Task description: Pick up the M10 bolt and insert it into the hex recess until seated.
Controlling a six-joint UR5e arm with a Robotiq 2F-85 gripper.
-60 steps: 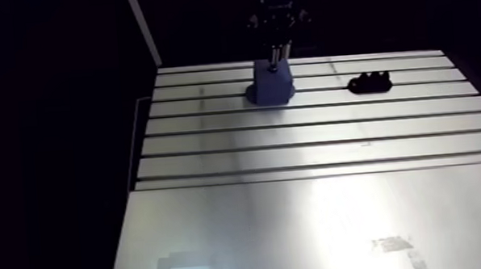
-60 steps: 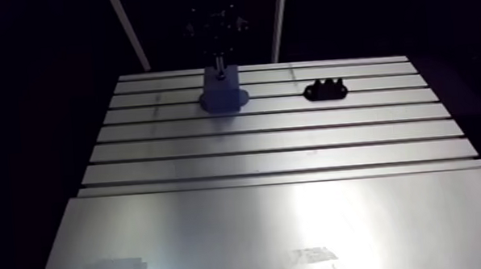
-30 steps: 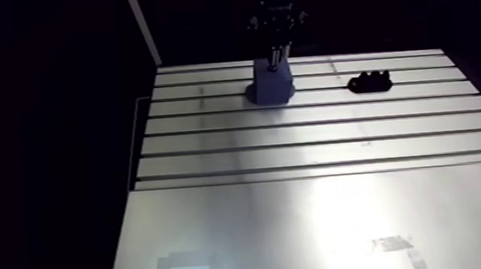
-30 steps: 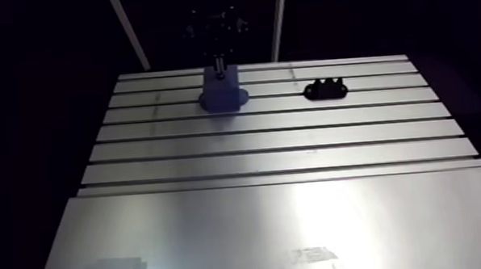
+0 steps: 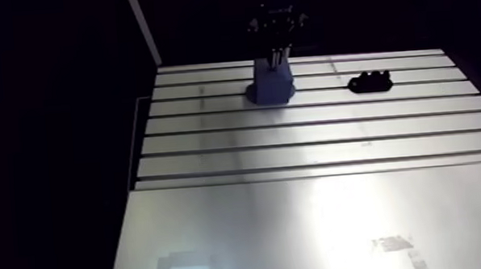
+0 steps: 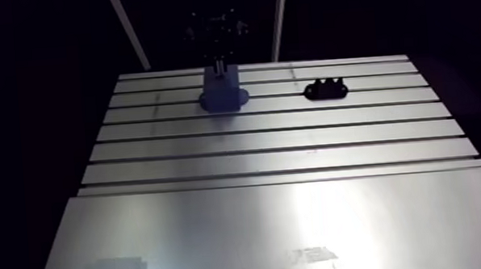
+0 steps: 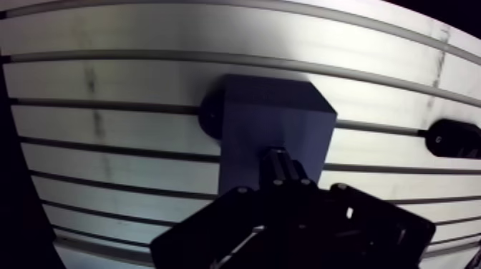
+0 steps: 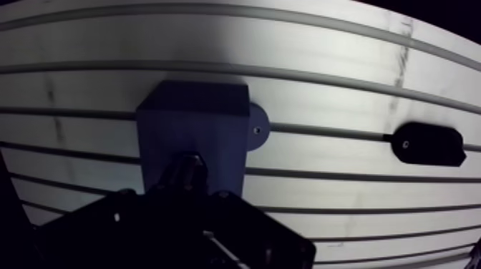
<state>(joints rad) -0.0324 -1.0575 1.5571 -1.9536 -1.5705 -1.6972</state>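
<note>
A dark blue block (image 5: 271, 87) with a round base flange stands on the slotted table (image 5: 316, 132) near its far edge. My gripper (image 5: 276, 59) hangs straight over the block's top. In the wrist view the block (image 7: 275, 118) lies just ahead of my gripper (image 7: 283, 170), whose dark fingers stand close together. Between them a rounded metal piece, the M10 bolt (image 8: 187, 169), pokes out over the block's top face. The hex recess is hidden under the gripper and bolt.
A small black holder (image 5: 369, 82) lies on the table to the right of the block, also seen beside the gripper in the wrist view (image 8: 429, 144). T-slots run across the far half of the table; a smooth plate (image 5: 299, 229) covers the near half.
The gripper seems to have sunk very slightly toward the block's top. Block and black holder have not moved.
</note>
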